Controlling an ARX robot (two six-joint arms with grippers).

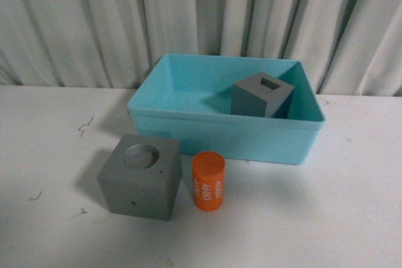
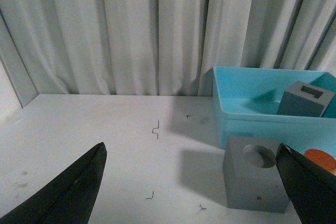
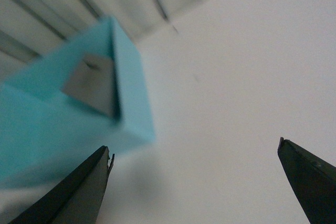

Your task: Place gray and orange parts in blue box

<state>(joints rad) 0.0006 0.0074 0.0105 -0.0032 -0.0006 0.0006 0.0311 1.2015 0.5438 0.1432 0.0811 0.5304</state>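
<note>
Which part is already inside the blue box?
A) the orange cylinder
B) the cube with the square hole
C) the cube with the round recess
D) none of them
B: the cube with the square hole stands inside the blue box, while the round-recess cube and the orange cylinder stand on the table in front of it.

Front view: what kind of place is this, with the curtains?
Probably a robot test setup, not a home: a white table, plain curtains behind, and a gray cube and orange cylinder set before a blue box.
</note>
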